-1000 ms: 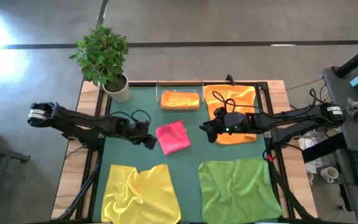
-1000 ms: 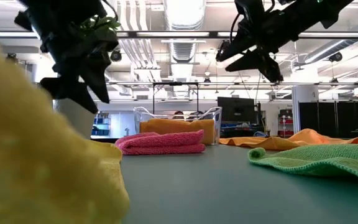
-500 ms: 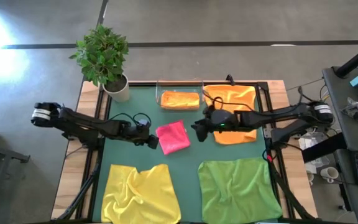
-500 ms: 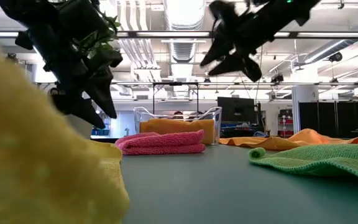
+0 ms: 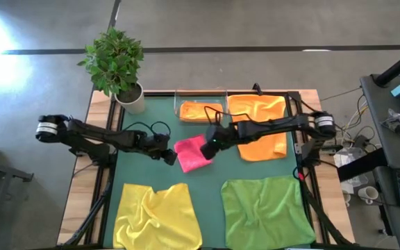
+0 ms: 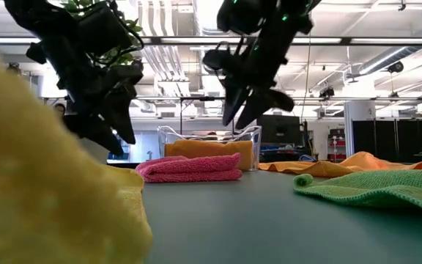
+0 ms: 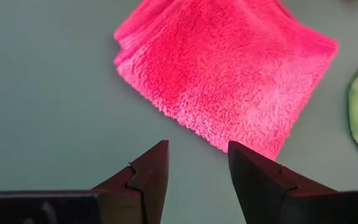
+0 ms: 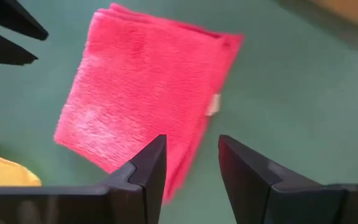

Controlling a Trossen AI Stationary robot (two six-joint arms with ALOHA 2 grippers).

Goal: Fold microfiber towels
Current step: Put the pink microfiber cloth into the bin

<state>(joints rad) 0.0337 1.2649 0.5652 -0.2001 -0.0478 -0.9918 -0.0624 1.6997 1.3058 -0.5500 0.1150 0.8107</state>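
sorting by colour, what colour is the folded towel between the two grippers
Pink; the folded towel shows best in the left wrist view.

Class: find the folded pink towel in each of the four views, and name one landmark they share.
High view: pink towel mid-table, between both hands.
Low view: lying flat before the clear tray.
Left wrist view: fills upper frame.
Right wrist view: centre.
Shared landmark: green mat.

Left arm reaches in from the table's left edge, left gripper (image 5: 168, 157) raised above the table surface, fingers parted with nothing between them (gap plain in its wrist view). Right arm stretches across from the right; right gripper (image 5: 209, 148) likewise raised, parted, empty.
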